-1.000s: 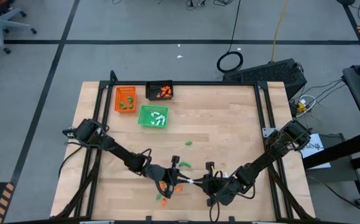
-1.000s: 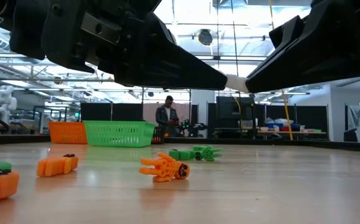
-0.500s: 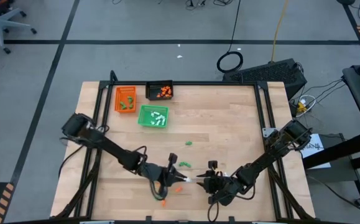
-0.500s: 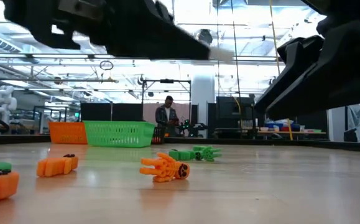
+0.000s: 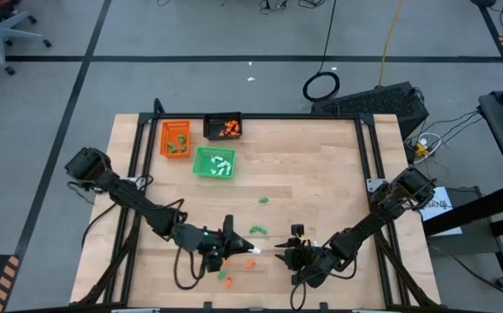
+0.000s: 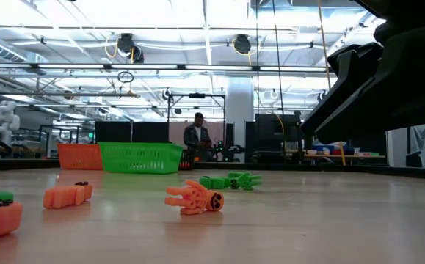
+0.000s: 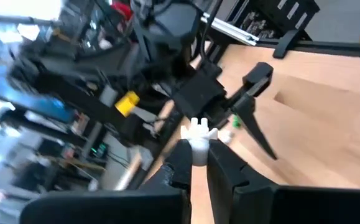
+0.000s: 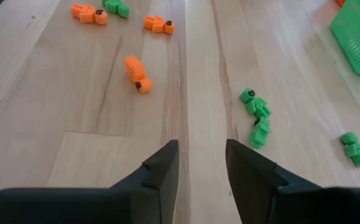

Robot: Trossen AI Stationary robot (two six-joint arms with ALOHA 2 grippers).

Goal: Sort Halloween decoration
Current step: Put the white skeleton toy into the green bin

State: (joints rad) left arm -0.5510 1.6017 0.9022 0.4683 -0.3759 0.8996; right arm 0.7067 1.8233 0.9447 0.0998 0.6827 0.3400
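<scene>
The Halloween decoration shows as tiny orange and green pieces lying loose on the table near its front edge, among them an orange one (image 8: pixel 138 75) and a green one (image 8: pixel 254 102). One white piece (image 7: pixel 198 133) is in my left gripper (image 5: pixel 246 249), which is shut on it above the table, left of my right gripper (image 5: pixel 284 254). My right gripper (image 8: pixel 201 152) stands open over bare wood with nothing between its fingers. The low view shows only my right gripper (image 6: pixel 359 81), high at the right. My left gripper pinches the white piece's lower end (image 7: pixel 199 148) between its two fingertips (image 7: pixel 181 163). The piece sticks out past the fingers, its splayed end forward, lifted clear of the table.
At the far left stand an orange tray (image 5: pixel 175 137), a black tray (image 5: pixel 223 127) and a green tray (image 5: pixel 214 163), each with pieces in it. More loose pieces lie by the front edge: orange (image 5: pixel 229 280) and green (image 5: pixel 255 230). A person stands far behind the table (image 6: pixel 196 139).
Both grippers held the white piece between them. My right gripper has opened and let go, staying in place. My left gripper has kept the piece, risen out of the low view, drawn back toward the table's left and rolled about its own axis.
</scene>
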